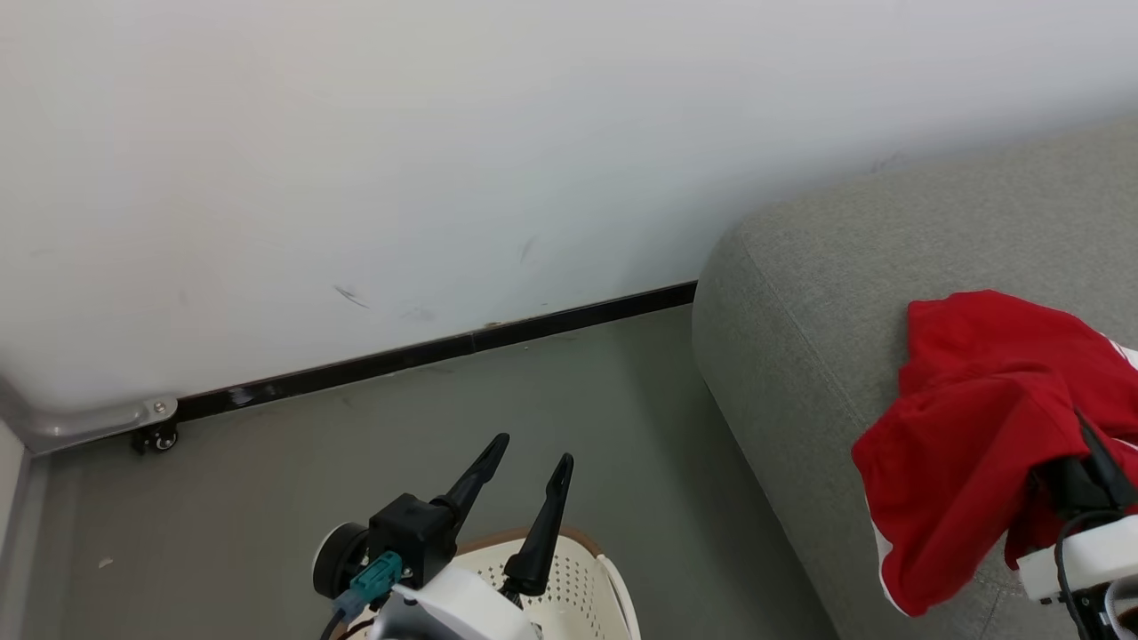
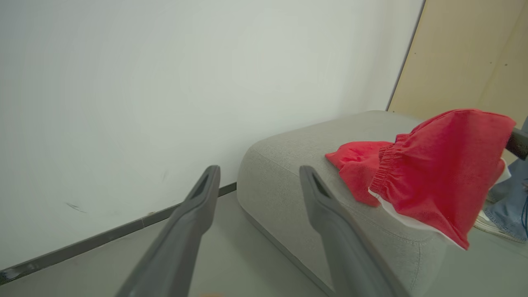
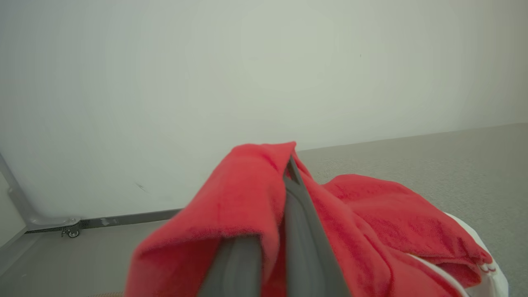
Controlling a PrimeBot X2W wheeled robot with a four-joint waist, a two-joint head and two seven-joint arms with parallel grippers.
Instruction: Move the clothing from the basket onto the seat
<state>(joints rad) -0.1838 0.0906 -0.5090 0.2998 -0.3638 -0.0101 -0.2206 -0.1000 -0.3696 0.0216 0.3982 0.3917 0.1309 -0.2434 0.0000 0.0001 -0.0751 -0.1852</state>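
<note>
At the lower right of the head view, the right hand (image 1: 1095,458) is gripping the clothing (image 1: 969,444), its two fingers closed together with red fabric bunched over and between them. From that grip the cloth is spilling two ways. Part is lying on the grey cushion beyond the fingertips, and part is hanging down over the front edge of the seat (image 1: 827,293), towards the floor (image 1: 267,516). The seat is therefore sitting directly under and ahead of this hand, near its rounded end. The release probably calls for carrying the cloth further in from the edge, so that the hanging part is not dragging the rest off. Well apart on the robot's left, the left hand (image 1: 533,449) is hovering open and empty above the basket (image 1: 578,578), making it the nearer arm for any further pick. What is lying in the basket cannot be told.
</note>
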